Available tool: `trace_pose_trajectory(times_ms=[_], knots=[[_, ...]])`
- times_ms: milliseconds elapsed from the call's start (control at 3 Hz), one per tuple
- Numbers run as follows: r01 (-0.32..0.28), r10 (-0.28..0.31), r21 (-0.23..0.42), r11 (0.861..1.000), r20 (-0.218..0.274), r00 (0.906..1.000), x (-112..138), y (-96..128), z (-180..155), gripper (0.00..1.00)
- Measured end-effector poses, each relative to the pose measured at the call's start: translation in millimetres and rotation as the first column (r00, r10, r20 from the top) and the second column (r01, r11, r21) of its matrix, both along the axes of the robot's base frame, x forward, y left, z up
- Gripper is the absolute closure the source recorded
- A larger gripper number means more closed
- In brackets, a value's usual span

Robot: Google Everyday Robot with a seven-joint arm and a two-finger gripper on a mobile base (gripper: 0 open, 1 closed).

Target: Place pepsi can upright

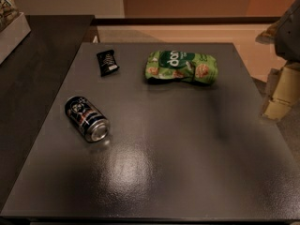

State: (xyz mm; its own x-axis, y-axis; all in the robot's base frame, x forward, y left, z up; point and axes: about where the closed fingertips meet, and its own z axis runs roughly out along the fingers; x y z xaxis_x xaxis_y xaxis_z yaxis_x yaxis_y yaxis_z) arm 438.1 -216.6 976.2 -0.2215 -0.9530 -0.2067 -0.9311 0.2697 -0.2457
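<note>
While the pepsi can [87, 118] is seen lying on its side near the left edge of the grey table [187, 172], silver end turned toward the camera, one green snack bag [182, 67] and one black packet [107, 62] are set farther back, both well apart from it. One gripper [280, 96] is seen blurred beyond the table's right edge, far from the can; it is open.

Gripper [277, 100] hovering past table's [187, 163] right edge; can [87, 118] lying left, bag [181, 67] and packet [107, 62] crowding back; middle lying open.
</note>
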Motion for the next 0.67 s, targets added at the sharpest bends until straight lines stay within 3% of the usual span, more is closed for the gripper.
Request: trace_pose_trajectory(times_ms=[333, 667], knots=[[0.000, 0.000, 0.000, 1.000, 0.000, 1.0000, 0.0, 0.0, 0.0, 0.00], [-0.007, 0.007, 0.002, 1.000, -0.002, 1.0000, -2.2, 13.8, 5.8, 0.00]])
